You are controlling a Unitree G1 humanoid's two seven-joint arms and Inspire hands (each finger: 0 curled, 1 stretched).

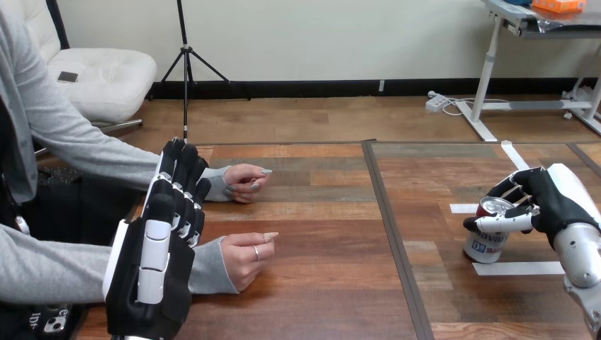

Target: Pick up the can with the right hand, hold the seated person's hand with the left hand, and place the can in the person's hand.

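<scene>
R hand (pixel 549 202) clenched round soda can (pixel 486 246), can upright. L hand (pixel 152 273) released, flat. Person's nearer hand (pixel 248 258) and farther hand (pixel 244 183) just right of it.

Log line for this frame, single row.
right hand: shut on can, upright | left hand: open, by person's near sleeve, contact unclear | person's near hand, far hand: empty, on table
</scene>
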